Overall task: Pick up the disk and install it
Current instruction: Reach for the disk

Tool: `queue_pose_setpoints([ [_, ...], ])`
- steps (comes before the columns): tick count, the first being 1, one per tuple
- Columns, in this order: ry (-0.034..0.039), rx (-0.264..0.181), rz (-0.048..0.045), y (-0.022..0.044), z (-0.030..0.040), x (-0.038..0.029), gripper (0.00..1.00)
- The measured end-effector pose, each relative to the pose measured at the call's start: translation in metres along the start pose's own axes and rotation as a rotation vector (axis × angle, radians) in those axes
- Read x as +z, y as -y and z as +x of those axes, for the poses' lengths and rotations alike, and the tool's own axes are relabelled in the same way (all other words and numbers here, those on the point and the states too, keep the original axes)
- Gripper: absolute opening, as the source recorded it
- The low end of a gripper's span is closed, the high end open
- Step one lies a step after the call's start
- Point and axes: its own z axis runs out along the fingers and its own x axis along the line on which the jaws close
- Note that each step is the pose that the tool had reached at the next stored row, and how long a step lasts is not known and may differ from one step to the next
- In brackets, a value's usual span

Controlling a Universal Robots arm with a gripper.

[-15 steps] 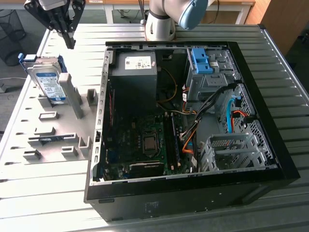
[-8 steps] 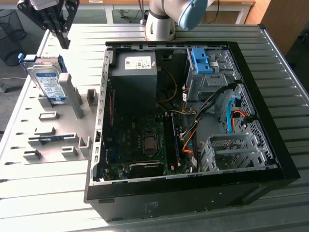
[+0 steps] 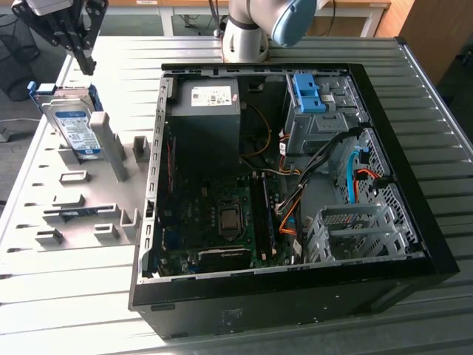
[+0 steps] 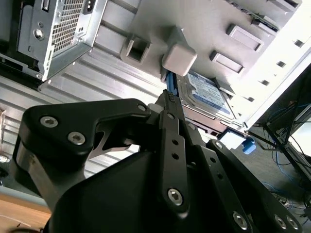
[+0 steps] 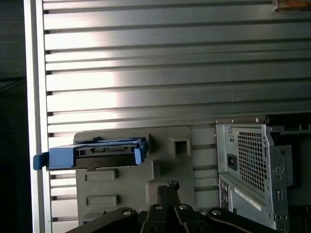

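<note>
I see the disk (image 3: 76, 129) standing on edge in the grey holder (image 3: 83, 198) on the counter (image 3: 74, 296), probably so its top is free to grasp, and my jaws hang above it, closed and empty.

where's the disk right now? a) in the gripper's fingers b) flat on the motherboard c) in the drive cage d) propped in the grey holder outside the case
d: the disk stands on edge in the grey holder beside the case, with the gripper clear of it.
</note>
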Motion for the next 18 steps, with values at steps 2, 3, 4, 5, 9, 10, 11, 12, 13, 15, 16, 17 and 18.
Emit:
queue_pose_setpoints([
  [2,-0.0001,0.0,0.0001,0.0003,0.0081,0.0,0.11],
  [3,-0.0001,0.0,0.0001,0.0002,0.0126,0.0,0.11],
  [4,-0.0001,0.0,0.0001,0.0001,0.0175,0.0001,0.11],
  [5,0.0,0.0,0.0,0.0001,0.0221,0.0003,0.11],
  [9,-0.0001,0.0,0.0,-0.0001,0.0384,0.0013,0.11],
  [10,-0.0002,0.0,0.0001,-0.0007,0.0419,0.0021,0.11],
  [11,-0.0005,0.0,0.0001,-0.0015,0.0451,0.0029,0.11],
  [12,-0.0009,0.0,0.0002,-0.0024,0.0484,0.0037,0.11],
  [13,-0.0012,0.0,0.0002,-0.0033,0.0514,0.0045,0.11],
  [15,-0.0017,0.0,0.0002,-0.0048,0.0575,0.006,0.11],
  [16,-0.0026,0.0,0.0002,-0.0054,0.0601,0.0065,0.11],
  [17,-0.0037,0.0,0.0003,-0.0059,0.0624,0.0071,0.11],
  [18,-0.005,0.001,0.0005,-0.0063,0.0647,0.0076,0.11],
])
